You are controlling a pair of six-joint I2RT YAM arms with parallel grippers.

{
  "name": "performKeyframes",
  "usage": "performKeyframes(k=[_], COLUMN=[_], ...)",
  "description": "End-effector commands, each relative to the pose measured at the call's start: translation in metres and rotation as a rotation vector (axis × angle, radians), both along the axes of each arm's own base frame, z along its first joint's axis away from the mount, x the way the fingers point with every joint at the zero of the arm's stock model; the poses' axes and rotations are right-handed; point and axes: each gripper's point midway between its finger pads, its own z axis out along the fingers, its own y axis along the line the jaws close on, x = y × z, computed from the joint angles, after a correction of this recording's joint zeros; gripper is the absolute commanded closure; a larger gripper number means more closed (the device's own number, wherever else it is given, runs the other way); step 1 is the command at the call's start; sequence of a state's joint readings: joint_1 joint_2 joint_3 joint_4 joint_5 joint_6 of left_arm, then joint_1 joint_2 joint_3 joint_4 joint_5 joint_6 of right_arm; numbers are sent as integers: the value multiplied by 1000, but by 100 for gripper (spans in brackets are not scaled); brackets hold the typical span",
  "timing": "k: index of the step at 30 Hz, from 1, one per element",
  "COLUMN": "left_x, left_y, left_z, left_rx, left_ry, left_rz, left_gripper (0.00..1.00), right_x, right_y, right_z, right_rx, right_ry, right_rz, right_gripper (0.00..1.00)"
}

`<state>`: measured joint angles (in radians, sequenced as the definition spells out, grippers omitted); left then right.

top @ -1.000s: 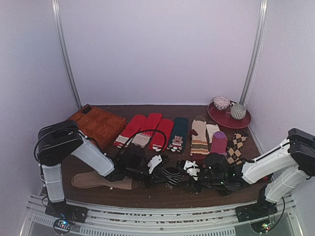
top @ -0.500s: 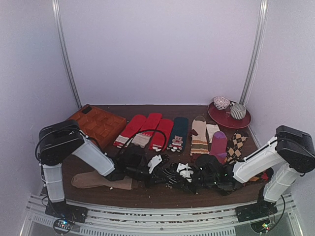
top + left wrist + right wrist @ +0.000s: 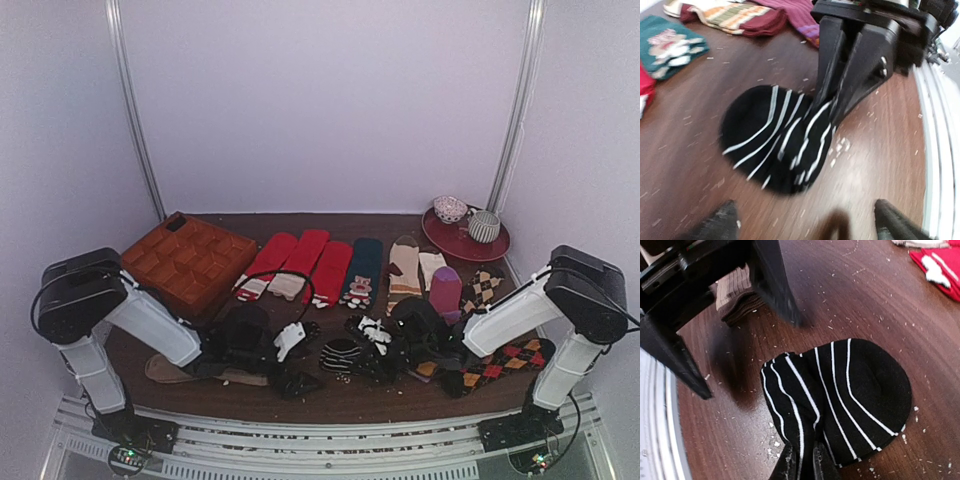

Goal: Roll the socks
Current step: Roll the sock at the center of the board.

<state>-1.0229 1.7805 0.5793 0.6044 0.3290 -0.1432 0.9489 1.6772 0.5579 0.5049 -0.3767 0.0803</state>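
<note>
A black sock with thin white stripes (image 3: 340, 355) lies bunched in a rounded heap on the brown table near its front edge. In the right wrist view the sock (image 3: 850, 390) has one end gathered between the fingers of my right gripper (image 3: 801, 466), which is shut on it. My right gripper (image 3: 832, 102) reaches the sock (image 3: 775, 140) from the far side in the left wrist view. My left gripper (image 3: 807, 225) stands open just short of the sock, its fingertips (image 3: 722, 225) spread wide with nothing between them. From above, the left gripper (image 3: 300, 362) sits left of the sock.
A tan sock (image 3: 185, 372) lies under the left arm. An orange compartment tray (image 3: 185, 262) stands at the back left. Red, green, striped and purple socks (image 3: 330, 270) line the middle. An argyle sock (image 3: 500, 362) lies under the right arm. A red plate (image 3: 495, 248) holds cups.
My left gripper has opened and drawn back to the left, off the sock. My right gripper has shut on the sock's end. The right arm has shifted, uncovering the argyle sock.
</note>
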Motion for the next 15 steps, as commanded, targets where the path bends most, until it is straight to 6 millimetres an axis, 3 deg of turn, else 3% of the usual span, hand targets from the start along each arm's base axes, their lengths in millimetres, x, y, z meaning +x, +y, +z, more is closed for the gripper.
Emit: performKeyframes(k=[1, 5, 9, 15], left_x=[10, 12, 6, -2], left_y=[7, -7, -25, -40], left_z=[46, 67, 65, 52], left_rx=[-66, -100, -124, -137], left_ry=[-258, -375, -390, -373], left_rz=[6, -47, -140, -236], left_gripper=[2, 2, 2, 5], right_x=[-33, -45, -50, -50], right_y=[-19, -21, -25, -30], right_z=[-29, -30, -33, -40], right_rx=[-49, -69, -107, -157], right_ry=[355, 520, 626, 648], right_rz=[14, 9, -17, -34], right_gripper=[92, 92, 92, 92])
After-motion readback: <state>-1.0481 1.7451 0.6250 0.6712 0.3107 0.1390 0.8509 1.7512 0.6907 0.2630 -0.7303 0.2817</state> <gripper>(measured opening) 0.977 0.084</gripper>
